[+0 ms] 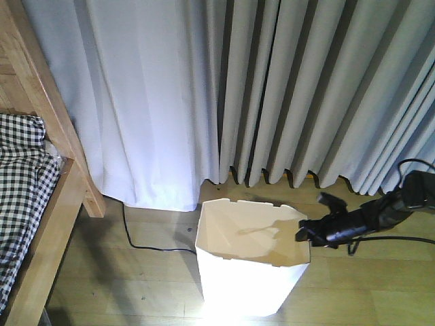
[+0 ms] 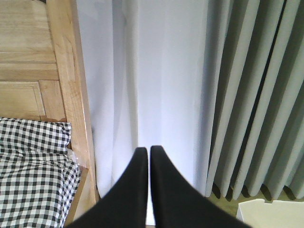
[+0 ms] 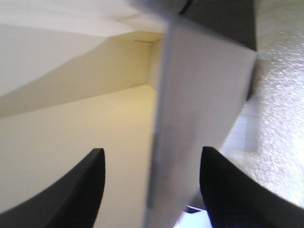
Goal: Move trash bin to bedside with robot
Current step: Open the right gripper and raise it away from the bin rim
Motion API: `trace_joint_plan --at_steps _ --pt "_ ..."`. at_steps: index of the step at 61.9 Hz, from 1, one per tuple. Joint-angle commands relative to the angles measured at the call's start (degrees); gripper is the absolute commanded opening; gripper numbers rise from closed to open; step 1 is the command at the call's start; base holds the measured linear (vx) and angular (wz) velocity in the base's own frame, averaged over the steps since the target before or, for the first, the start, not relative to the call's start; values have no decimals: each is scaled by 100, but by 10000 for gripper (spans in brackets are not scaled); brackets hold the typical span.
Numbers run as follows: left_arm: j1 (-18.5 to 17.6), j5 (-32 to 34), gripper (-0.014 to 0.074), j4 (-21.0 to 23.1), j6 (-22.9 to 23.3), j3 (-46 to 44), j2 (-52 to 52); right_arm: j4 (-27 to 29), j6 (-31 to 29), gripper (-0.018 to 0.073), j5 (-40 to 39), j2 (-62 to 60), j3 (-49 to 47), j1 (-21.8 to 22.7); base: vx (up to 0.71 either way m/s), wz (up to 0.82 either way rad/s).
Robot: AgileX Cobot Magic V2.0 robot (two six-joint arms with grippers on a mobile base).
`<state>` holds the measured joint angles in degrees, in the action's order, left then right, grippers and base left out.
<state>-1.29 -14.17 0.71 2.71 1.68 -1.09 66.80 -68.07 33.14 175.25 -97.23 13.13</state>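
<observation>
Not at bedside (image 1: 64, 183) yet: trash bin (image 1: 248, 272) mid-floor by curtain (image 1: 272, 88), right gripper (image 3: 151, 183) spread, straddling its rim wall unclamped, left gripper (image 2: 145, 156) pressed together, idle.

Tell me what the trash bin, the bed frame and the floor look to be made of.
Trash bin: probably thin plastic, white outside, cream inside; its wall looks sheet-thin between the right gripper fingers. Bed frame: light-brown wood with visible grain, smooth finish. Floor: wood-look planks with seams, slightly glossy; real wood or laminate, hard to tell.
</observation>
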Motion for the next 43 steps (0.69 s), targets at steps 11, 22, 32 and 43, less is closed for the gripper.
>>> trace_joint_plan --at_steps 11,22,32,43 --pt "-32 417 -6 23 50 166 -57 -1310 967 378 -9 -1327 685 327 0 0" --pt "-32 417 -6 23 50 166 -57 -1686 960 345 -393 -2552 1684 327 0 0" --pt "-32 417 -6 23 50 166 -57 -1988 971 345 -492 -3940 2541 327 0 0" --pt "-32 417 -6 23 50 166 -57 -2311 1060 345 -699 -5828 3297 320 0 0"
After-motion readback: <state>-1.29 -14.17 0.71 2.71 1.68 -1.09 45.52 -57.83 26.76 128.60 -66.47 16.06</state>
